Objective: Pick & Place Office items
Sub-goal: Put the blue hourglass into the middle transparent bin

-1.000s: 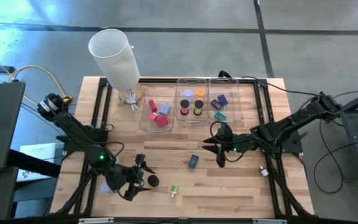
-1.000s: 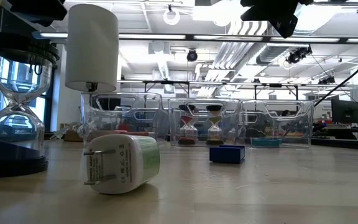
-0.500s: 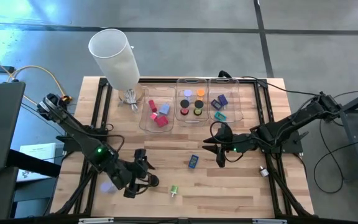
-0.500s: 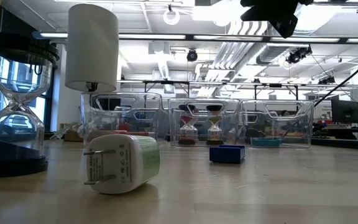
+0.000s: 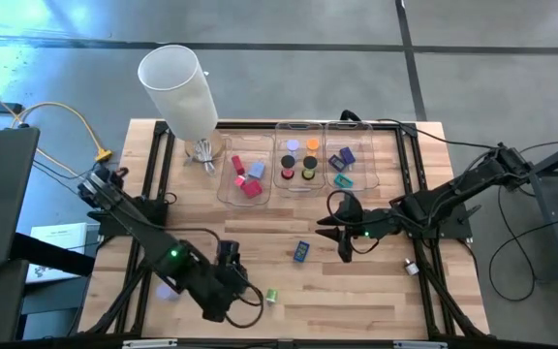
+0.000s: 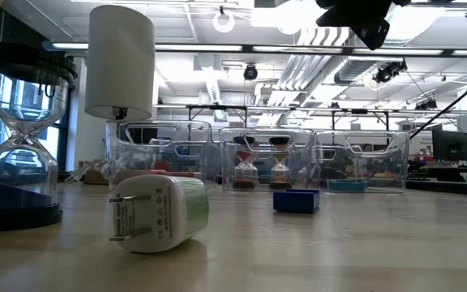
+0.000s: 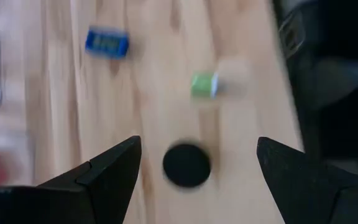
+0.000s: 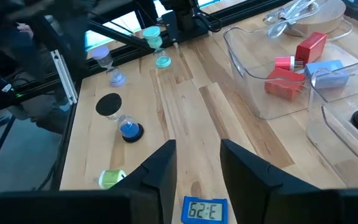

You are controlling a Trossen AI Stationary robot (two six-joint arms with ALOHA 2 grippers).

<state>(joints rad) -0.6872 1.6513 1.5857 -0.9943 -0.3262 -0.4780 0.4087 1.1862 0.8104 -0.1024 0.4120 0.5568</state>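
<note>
Two grippers are in my views, and only one is working. My left gripper (image 7: 194, 180) is well above the table near its front edge with its fingers (image 7: 107, 171) spread wide and nothing between them. A black round disc (image 7: 187, 165), which looks like the top of a small hourglass, sits on the wood in the gap between the fingers. I judge the wide spread is there so the fingers can drop on either side of it. In the overhead view my arm covers that disc, so I place it from the wrist picture alone.

Just beyond the disc from this gripper lies the green piece (image 5: 270, 296), on its side, which the low view shows as a small plug adapter (image 6: 156, 213). Farther ahead and off to one side is the blue clock block (image 5: 301, 251), flat on the table (image 5: 376, 291).

My right gripper (image 5: 342, 231) hangs above the table's middle, fingers drawn nearly together and holding nothing. The blue block lies just ahead of it, almost under the fingertips, so I read this arm as parked and waiting.

Beyond both grippers, at the table's far side, stand three clear trays (image 5: 303, 131). The red blocks (image 5: 250, 186), the round caps (image 5: 308, 165) and the blue clips (image 5: 342, 160) in them look sorted by kind, one kind per tray. By that logic the disc belongs with the caps in the middle tray. From the right gripper I also see other small hourglasses (image 8: 129, 127) standing near the far-left edge.

Next I would lower the left gripper squarely over the disc; a tall, narrow hourglass could tip if one finger touches first.
</note>
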